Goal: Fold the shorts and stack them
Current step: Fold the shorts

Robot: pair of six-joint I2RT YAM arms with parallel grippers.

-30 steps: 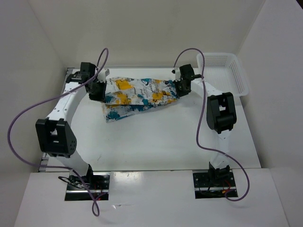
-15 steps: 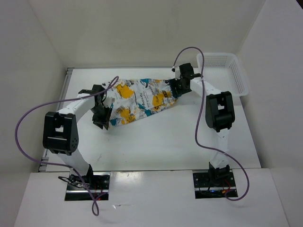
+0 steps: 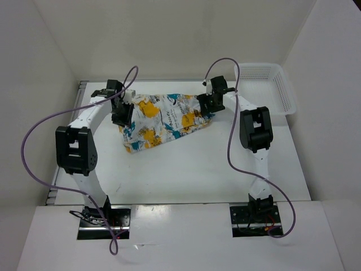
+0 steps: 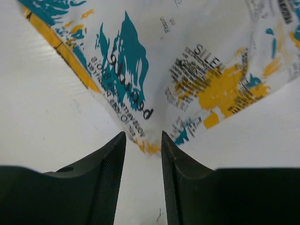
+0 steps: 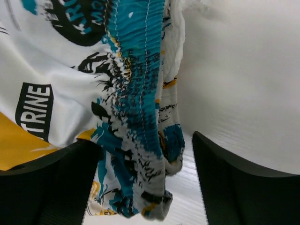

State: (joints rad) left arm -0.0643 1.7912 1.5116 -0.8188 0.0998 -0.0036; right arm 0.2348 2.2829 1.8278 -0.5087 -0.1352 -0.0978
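One pair of shorts [image 3: 163, 119] is lying on the white tabletop [image 3: 192, 164], toward its far side, stretching as a loosely folded band between the left fingers [image 4: 110, 168] and the right fingers [image 5: 225, 187]. Print is showing teal, yellow-orange and black on white. The band is running on a slant: its left end is dropping nearer the arm bases, its right end is sitting farther back.

Left fingers: standing slightly parted, with a narrow strip of bare tabletop showing between them. A pointed corner of the cloth is reaching just to the tips; neither finger is pinching it. From overhead they are sitting at the far left edge of the shorts.

Right fingers: standing wide apart, straddling a bunched, gathered teal edge of the shorts. The cloth is lying loose in the gap, with clear space showing on one side. Whether the other finger is touching cloth, cannot tell.

White lattice basket [image 3: 282, 90] is sitting at the far right corner of the tabletop, apart from the shorts, just beyond the right arm [image 3: 255, 127].
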